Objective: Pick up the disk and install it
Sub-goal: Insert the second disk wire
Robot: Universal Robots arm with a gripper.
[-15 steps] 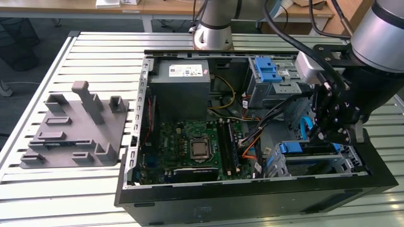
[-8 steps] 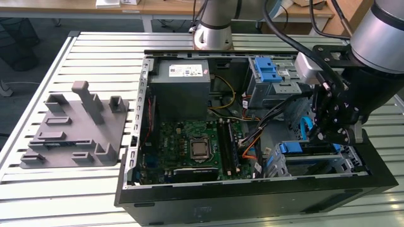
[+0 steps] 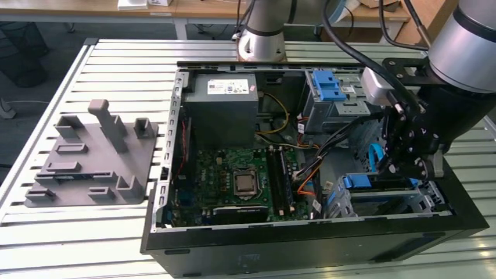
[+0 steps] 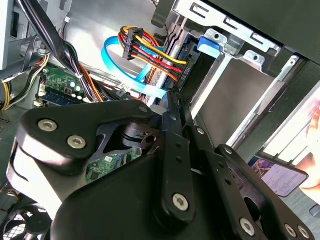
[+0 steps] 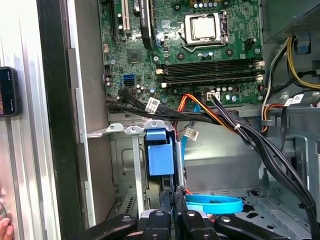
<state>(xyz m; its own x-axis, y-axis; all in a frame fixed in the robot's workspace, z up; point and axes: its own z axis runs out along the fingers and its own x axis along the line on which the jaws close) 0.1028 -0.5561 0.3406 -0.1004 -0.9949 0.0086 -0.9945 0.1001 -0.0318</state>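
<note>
End effector (image 5: 174, 200) closed, beside disk (image 5: 161, 157).

No print on the power-supply sticker (image 3: 230, 88) can be read.

- The disk (image 5: 161, 159) is mostly hidden inside its metal bay (image 5: 127, 165) in the first wrist view; a blue end is seen.
- The gripper (image 5: 172, 207) is cut off by the picture's edge there.
- A fingertip (image 5: 4, 231) is cut off at the corner.
- The computer case (image 3: 310, 247) is partly covered by the arm (image 3: 457, 64) in the exterior view.
</note>
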